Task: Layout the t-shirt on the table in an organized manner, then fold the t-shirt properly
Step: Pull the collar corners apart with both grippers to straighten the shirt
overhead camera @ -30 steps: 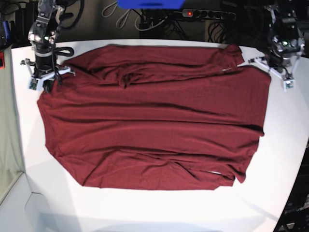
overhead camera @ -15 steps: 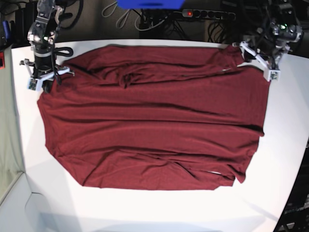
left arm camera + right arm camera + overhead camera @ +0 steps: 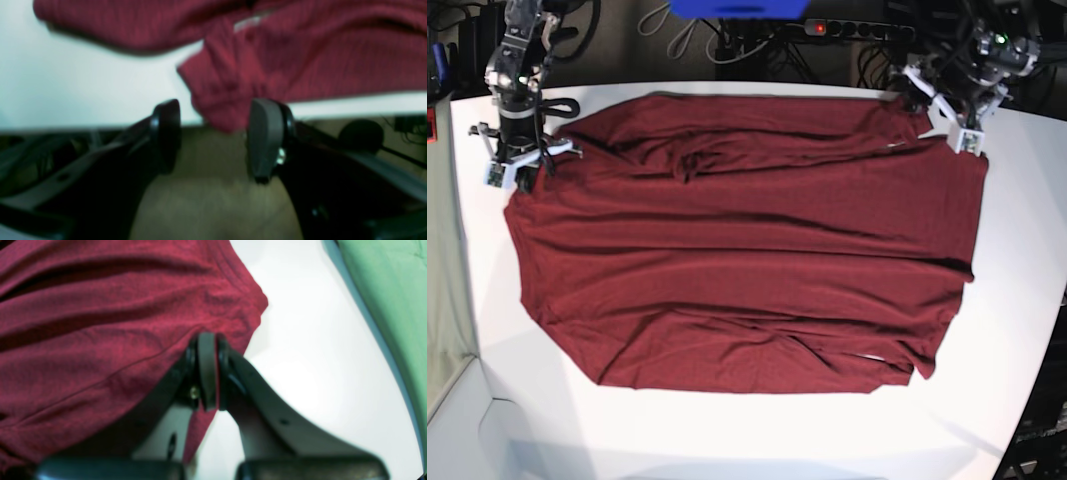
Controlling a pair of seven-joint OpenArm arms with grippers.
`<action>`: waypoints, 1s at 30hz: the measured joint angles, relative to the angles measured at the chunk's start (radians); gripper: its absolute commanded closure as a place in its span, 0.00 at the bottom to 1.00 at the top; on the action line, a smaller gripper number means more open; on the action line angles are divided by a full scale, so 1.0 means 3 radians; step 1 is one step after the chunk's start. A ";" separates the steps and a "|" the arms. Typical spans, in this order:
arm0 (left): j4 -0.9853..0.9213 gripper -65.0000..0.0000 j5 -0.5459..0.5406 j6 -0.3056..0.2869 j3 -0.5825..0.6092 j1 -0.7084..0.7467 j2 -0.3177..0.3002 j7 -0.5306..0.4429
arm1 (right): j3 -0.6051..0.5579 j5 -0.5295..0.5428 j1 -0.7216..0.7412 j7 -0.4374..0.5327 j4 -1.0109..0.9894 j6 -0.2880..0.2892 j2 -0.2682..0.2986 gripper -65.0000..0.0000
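Note:
The dark red t-shirt (image 3: 747,250) lies spread across the white table (image 3: 727,430), with creases near its back edge. My right gripper (image 3: 207,340) is shut and empty, held above the shirt; in the base view this right gripper (image 3: 517,165) sits at the shirt's back left corner. My left gripper (image 3: 215,116) stands open at the table's back edge, and a bunched sleeve end (image 3: 227,96) reaches between its fingers. In the base view the left gripper (image 3: 939,108) is at the back right sleeve (image 3: 905,112).
A power strip (image 3: 847,30) with a red light and cables lie behind the table. A blue object (image 3: 737,8) is at the top edge. A green surface (image 3: 383,290) borders the table beside the right gripper. The table edge curves at the right.
My left arm has swung from the table's right edge inward to the back right sleeve, and its jaws have opened. The right gripper has stayed put above the cloth.

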 measured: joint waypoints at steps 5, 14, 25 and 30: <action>-0.0103 0.50 -0.0018 -0.0003 0.0161 -0.0023 -0.0005 -0.0029 | 0.0000 0.0001 0.0010 0.0001 0.0000 0.0000 0.0003 1.00; -0.0366 0.50 -0.0024 -0.0001 0.0239 -0.0100 -0.0006 -0.0029 | 0.0000 0.0001 0.0018 0.0001 0.0000 0.0000 0.0014 1.00; -0.0544 0.74 -0.0042 -0.0001 0.0216 -0.0188 -0.0033 -0.0112 | -0.0001 0.0000 0.0051 0.0001 0.0000 0.0000 0.0013 1.00; -0.0557 0.98 -0.0037 -0.0001 0.0207 -0.0189 -0.0032 -0.0111 | -0.0010 0.0000 0.0064 -0.0001 0.0001 0.0000 0.0011 1.00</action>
